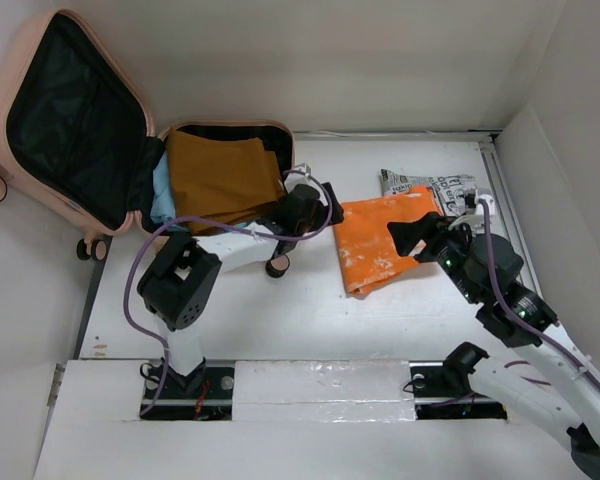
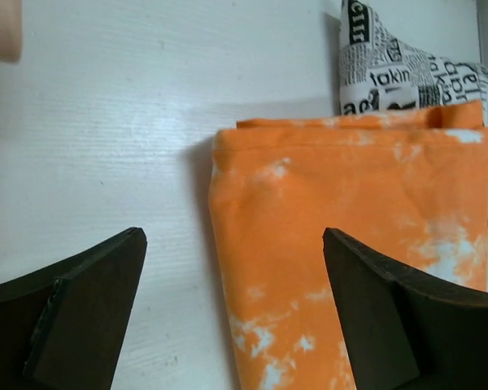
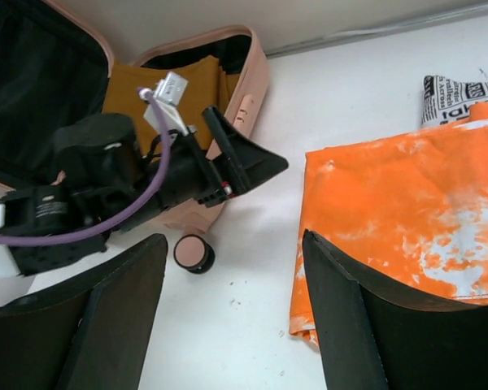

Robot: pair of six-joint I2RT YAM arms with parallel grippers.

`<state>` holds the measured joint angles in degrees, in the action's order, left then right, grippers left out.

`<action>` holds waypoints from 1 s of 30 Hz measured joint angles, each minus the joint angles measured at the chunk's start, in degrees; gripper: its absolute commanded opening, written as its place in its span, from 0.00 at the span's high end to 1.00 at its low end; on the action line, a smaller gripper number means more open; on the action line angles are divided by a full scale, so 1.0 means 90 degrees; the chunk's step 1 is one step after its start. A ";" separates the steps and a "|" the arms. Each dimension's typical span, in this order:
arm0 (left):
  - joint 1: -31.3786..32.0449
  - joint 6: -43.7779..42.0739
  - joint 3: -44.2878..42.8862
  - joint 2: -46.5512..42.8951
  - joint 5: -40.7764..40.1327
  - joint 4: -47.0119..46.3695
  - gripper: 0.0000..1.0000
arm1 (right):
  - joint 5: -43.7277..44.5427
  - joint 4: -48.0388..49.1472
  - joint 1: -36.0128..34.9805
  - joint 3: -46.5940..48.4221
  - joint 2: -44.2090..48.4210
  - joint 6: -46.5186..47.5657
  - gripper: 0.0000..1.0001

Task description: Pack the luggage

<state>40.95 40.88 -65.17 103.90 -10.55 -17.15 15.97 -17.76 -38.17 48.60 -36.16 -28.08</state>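
Open luggage (image 1: 75, 120) sits far left on the worktop (image 1: 280, 320), with the orange cloth (image 1: 380, 245) to its right, left fingers (image 2: 89, 301) wide and empty at its left edge and right fingers (image 3: 106, 317) likewise over its right.

The white counter (image 1: 280, 320) carries an open pale pink suitcase (image 3: 256, 77) at its far left. A folded orange tie-dye cloth (image 1: 380, 245) lies right of centre, overlapping a newsprint-patterned cloth (image 1: 435, 185) behind it.

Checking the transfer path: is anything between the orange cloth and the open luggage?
Yes. The left end effector, jaws open, sits at the luggage rim, directly between it and the orange cloth. Nothing else is visible in that gap.
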 measured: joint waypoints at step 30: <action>0.0782 0.1263 -0.0153 0.1615 0.0925 -0.1144 1.00 | -0.0063 0.0306 0.0000 -0.0301 0.0199 -0.0024 0.27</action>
<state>47.99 52.25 -66.54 118.43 -2.22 -27.44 15.40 -15.00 -38.17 45.89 -34.37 -28.29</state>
